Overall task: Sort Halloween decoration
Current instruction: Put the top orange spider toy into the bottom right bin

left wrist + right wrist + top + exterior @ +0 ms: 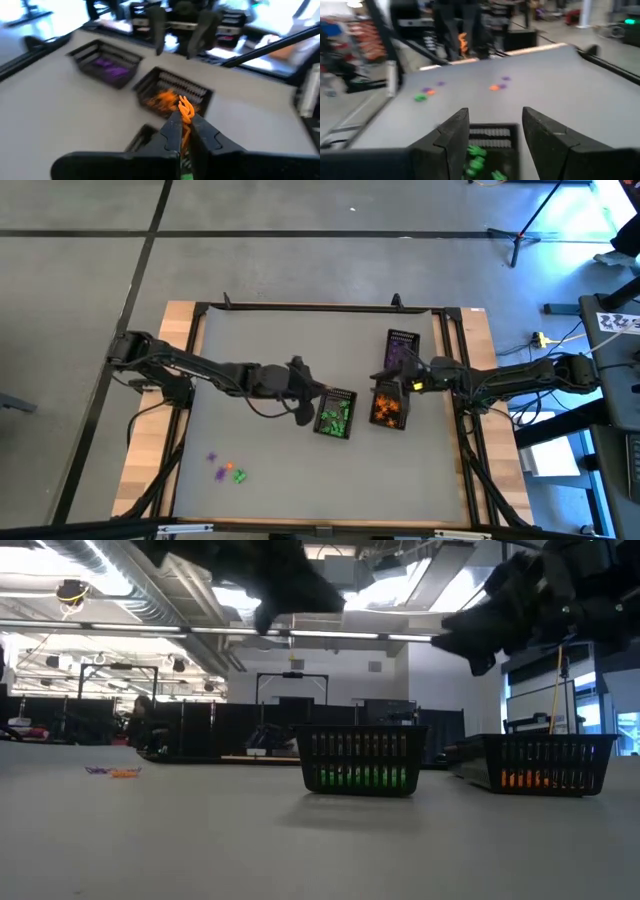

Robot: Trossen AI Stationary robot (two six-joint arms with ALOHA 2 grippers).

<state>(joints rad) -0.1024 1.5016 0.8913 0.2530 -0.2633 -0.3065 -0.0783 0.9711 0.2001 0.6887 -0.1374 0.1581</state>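
Note:
My left gripper [182,120] is shut on a small orange trinket [185,107], held in the air near the green-filled basket [335,413]. In the left wrist view, the basket of orange trinkets [170,95] and the basket of purple ones [107,67] lie ahead of the left gripper. My right gripper [495,135] hangs open with nothing between its fingers, by the orange basket [388,405]. A few loose trinkets [225,470] in purple, orange and green lie on the table at the near left. My left gripper pinches the orange trinket between its two fingertips [172,125]. The trinket's free end [186,104] sticks out past the tips. The fingers slant slightly down, pointing toward the table's right side. The trinket is lifted clear of the table and baskets.
The three black mesh baskets stand close together right of centre, the purple one [400,348] farthest back. A dark frame [300,307] runs round the table. Bare grey table surface lies at the left and near side, around the loose trinkets [115,772].

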